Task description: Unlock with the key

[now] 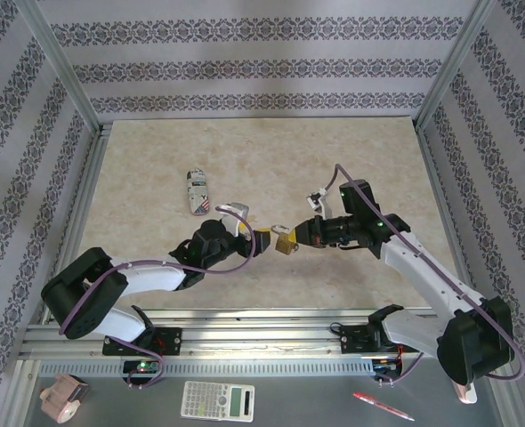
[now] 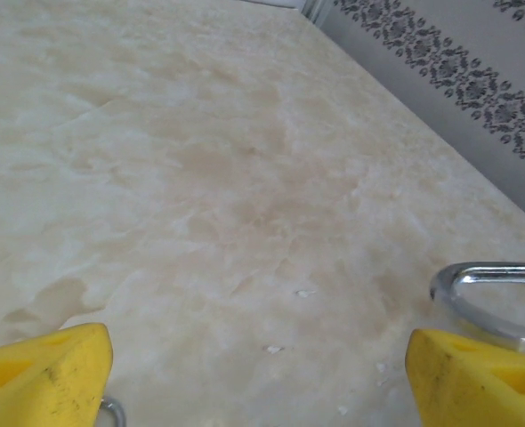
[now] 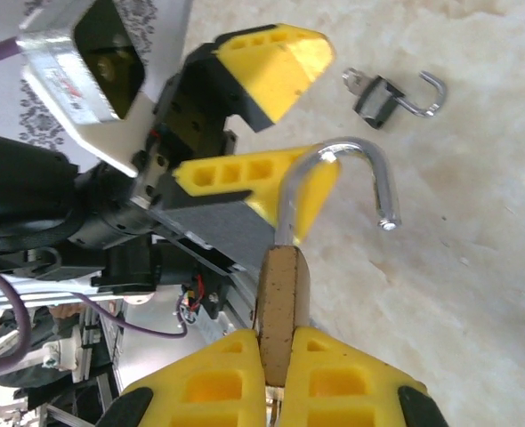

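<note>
The brass padlock (image 3: 282, 285) is half buried in our clenched right gripper (image 3: 276, 360). Our left gripper (image 2: 258, 369) gapes beside its shackle (image 3: 356, 156).

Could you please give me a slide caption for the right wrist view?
Right gripper clamps the brass padlock, its shackle open, facing the open left gripper.

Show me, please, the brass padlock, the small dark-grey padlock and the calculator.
brass padlock (image 3: 283, 311), right wrist view, on its brass body.
small dark-grey padlock (image 3: 383, 98), right wrist view, on its dark body.
calculator (image 1: 216, 400), top external view, on its keypad.
</note>
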{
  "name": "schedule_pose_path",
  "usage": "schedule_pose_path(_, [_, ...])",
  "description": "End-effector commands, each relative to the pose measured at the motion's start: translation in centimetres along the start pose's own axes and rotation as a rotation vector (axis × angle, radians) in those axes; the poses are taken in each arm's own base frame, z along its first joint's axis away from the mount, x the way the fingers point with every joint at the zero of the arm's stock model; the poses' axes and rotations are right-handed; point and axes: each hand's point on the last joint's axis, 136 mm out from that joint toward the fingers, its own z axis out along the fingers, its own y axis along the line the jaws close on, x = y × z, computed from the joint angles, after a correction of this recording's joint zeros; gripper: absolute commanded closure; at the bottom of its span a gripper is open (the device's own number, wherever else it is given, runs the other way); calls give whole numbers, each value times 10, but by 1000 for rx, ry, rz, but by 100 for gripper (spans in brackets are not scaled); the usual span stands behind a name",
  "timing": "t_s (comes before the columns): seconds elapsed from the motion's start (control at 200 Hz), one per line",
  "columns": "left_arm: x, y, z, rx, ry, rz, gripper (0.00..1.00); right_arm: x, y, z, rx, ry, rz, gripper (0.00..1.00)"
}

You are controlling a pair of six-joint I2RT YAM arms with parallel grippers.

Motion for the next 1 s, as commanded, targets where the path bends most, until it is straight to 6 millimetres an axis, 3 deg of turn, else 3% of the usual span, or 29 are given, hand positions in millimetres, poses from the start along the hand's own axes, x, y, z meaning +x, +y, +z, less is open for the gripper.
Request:
schedule_pose_path(0.0, [-13, 7, -8, -16, -60, -30, 14, 8, -18, 3, 47, 22, 14, 100])
schedule_pose_path(0.14, [-21, 8, -27, -37, -84, -50, 13, 16, -42, 10, 108, 48, 27, 100])
schedule_pose_path(0.375, [-59, 3, -64, -82, -143, 7, 12, 23, -70, 29, 178, 49, -13, 100])
schedule_pose_path(0.57, [-78, 2, -85, -115, -167, 52, 12, 32, -82, 48, 177, 53, -26, 100])
schedule_pose_path(0.789, [-81, 3, -91, -132, -168, 80, 12, 52, -97, 62, 166, 88, 36, 100])
schedule_pose_path(0.994, [-85, 5, -88, -138, -166, 91, 11, 55, -111, 67, 170, 101, 108, 100])
